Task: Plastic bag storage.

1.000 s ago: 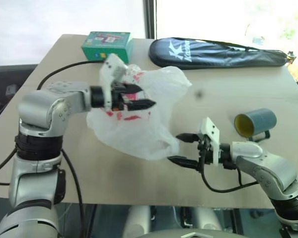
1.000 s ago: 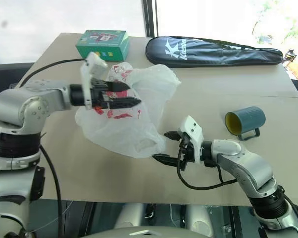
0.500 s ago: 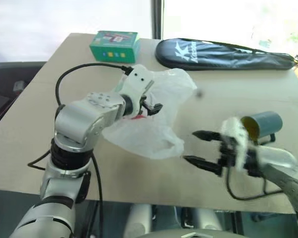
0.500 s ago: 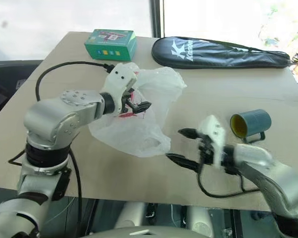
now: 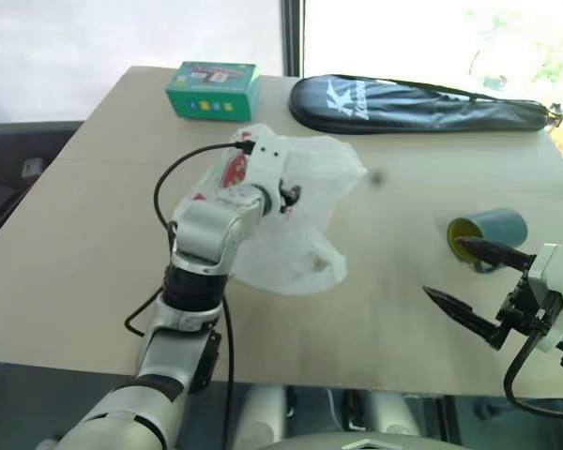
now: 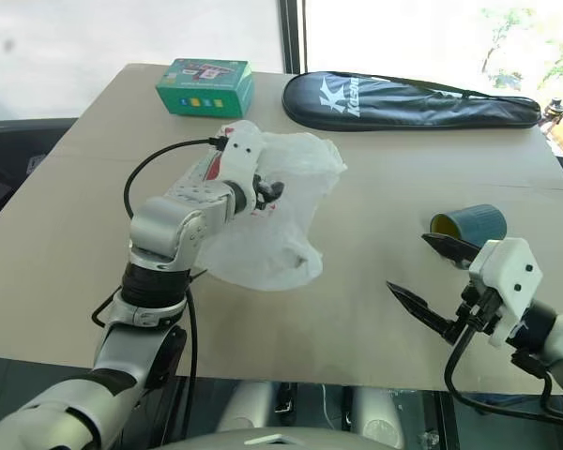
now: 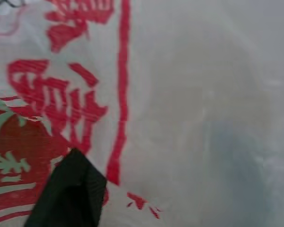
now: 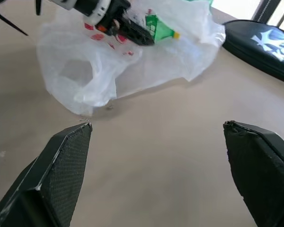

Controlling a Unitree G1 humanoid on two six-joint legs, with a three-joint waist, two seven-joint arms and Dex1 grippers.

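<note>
My left gripper (image 6: 270, 190) presses into the plastic bag (image 6: 291, 220), grip unclear to me, while my right gripper (image 6: 430, 278) hangs spread wide near the cup (image 6: 469, 227).

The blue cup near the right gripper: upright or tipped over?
Tipped over. The blue cup lies on its side on the table, its yellow inside facing the camera.
</note>
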